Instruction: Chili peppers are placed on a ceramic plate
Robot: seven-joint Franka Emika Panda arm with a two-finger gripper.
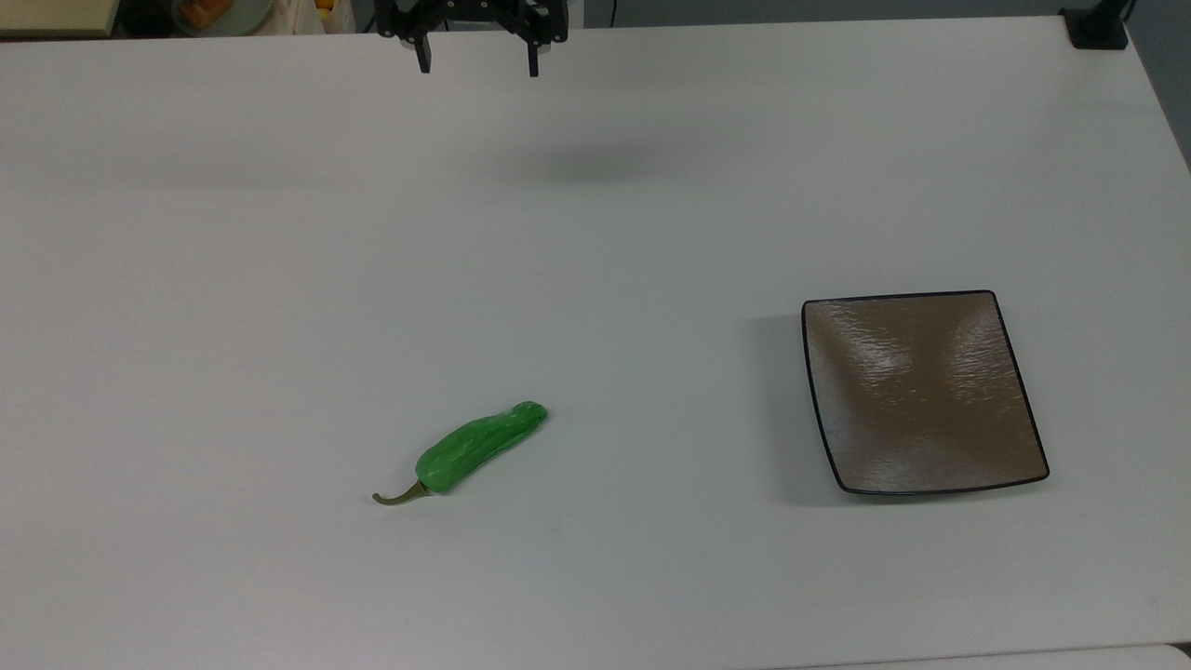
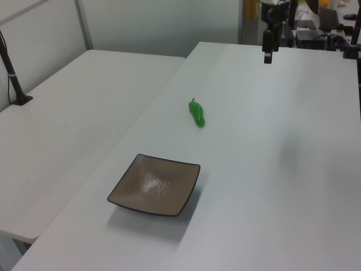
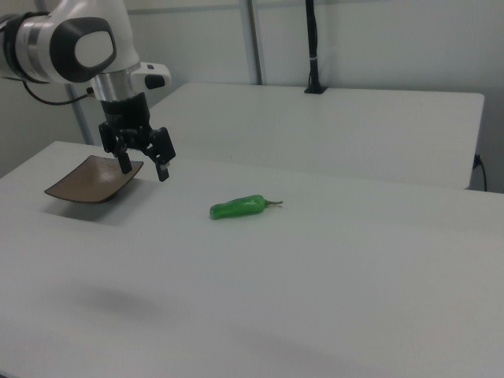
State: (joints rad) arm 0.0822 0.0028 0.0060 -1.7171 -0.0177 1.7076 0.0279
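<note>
The green chili pepper (image 1: pixel 476 447) lies flat on the white table, stem toward the top view's lower left; I also see the pepper (image 2: pixel 197 113) in the left view and the pepper (image 3: pixel 236 206) in the right view. The square brown ceramic plate (image 1: pixel 921 391) sits bare at the top view's right, and as the plate (image 2: pixel 155 184) and the plate (image 3: pixel 93 179) in the side views. My gripper (image 1: pixel 478 67) hangs open and holding nothing, high above the table's far edge, well away from both; the gripper (image 3: pixel 144 169) appears at the right view's left.
The white table (image 1: pixel 595 233) has wide bare room around both objects. A second white table (image 2: pixel 67 124) stands alongside with a black post (image 2: pixel 12 70) on it. Clutter sits beyond the far edge (image 1: pixel 214 11).
</note>
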